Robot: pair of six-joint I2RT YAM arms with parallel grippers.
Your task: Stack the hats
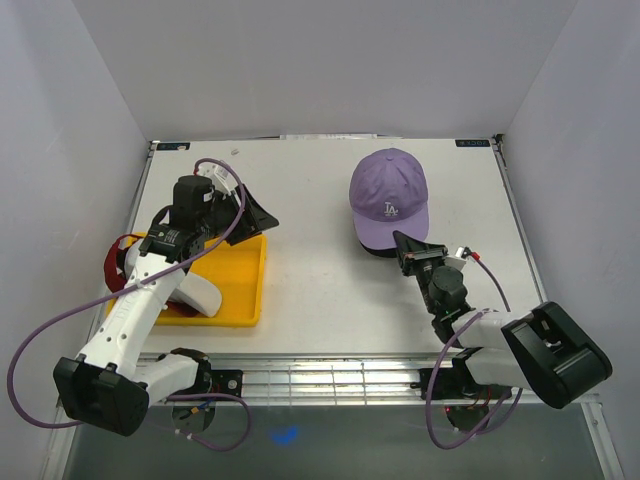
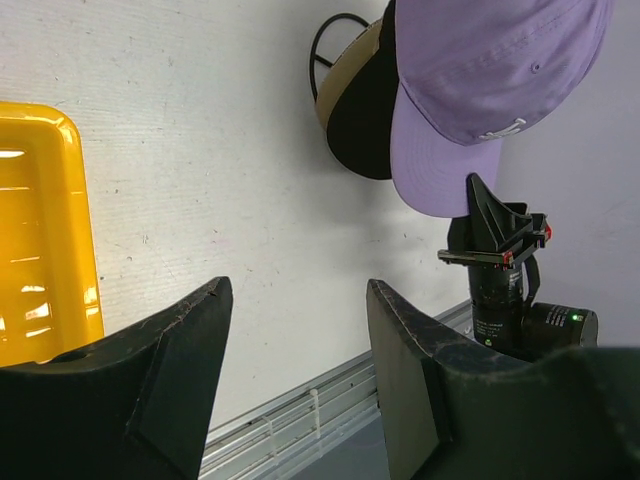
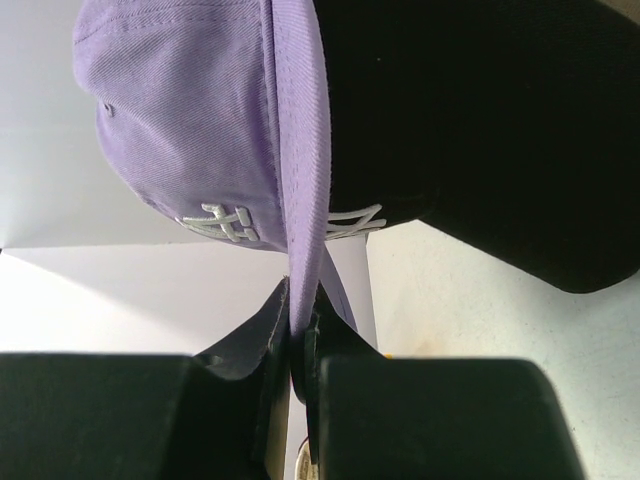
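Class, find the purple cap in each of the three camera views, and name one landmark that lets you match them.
Top external: purple cap right of centre, toward the far side.
Left wrist: upper right corner, brim pointing down.
Right wrist: upper left, brim running down the middle.
Shared landmark: the right gripper pinching its brim.

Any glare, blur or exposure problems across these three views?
Top external: even, soft light, with the purple cap sharp and no harsh shadows. Left wrist: bright glare streaks on the yellow tray; its own fingers are dark and slightly soft. Right wrist: the background is blown white and the black cap is crushed to featureless black.
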